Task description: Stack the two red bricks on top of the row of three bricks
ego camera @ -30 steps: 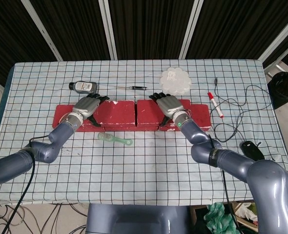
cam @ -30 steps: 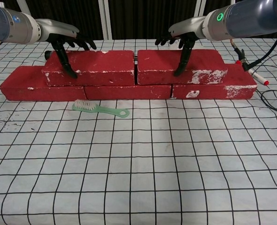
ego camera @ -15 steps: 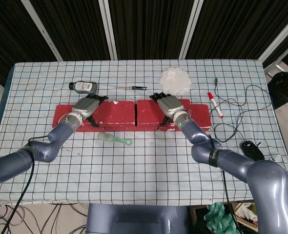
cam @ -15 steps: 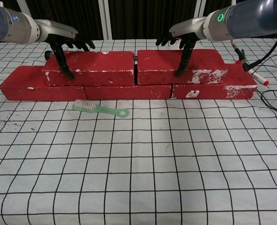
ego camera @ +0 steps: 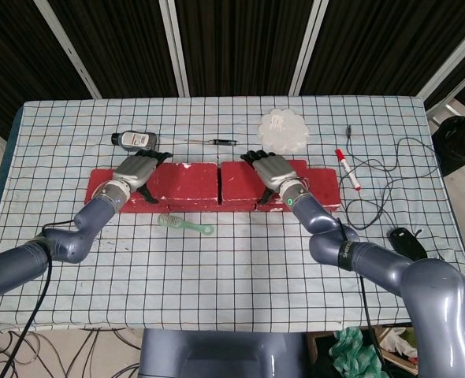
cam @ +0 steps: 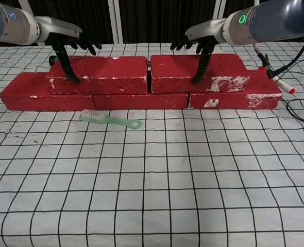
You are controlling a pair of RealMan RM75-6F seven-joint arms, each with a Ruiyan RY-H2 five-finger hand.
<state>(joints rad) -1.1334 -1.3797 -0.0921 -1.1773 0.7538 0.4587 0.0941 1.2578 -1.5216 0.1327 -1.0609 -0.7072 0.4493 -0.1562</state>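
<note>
Three red bricks form a row (cam: pixel 139 101) across the table's middle. Two more red bricks lie side by side on top: the left top brick (cam: pixel 105 74) (ego camera: pixel 187 183) and the right top brick (cam: pixel 224 69) (ego camera: pixel 236 185). My left hand (ego camera: pixel 134 172) (cam: pixel 64 43) is over the left top brick's left end, with its fingers spread above the back edge and its thumb slanting down by the front face. My right hand (ego camera: pixel 272 169) (cam: pixel 206 38) spans the right top brick, thumb slanting down by the front face and fingers spread above the back edge.
A green brush (cam: pixel 108 120) lies just in front of the bricks. Behind them are a small bottle (ego camera: pixel 135 140), a pen (ego camera: pixel 217 142) and a white round pad (ego camera: pixel 284 130). A red marker (ego camera: pixel 347 169), black cables and a mouse (ego camera: pixel 406 240) lie to the right.
My left hand has shifted a little left and up along the left top brick, which stayed still. The right hand and the bricks have not moved.
</note>
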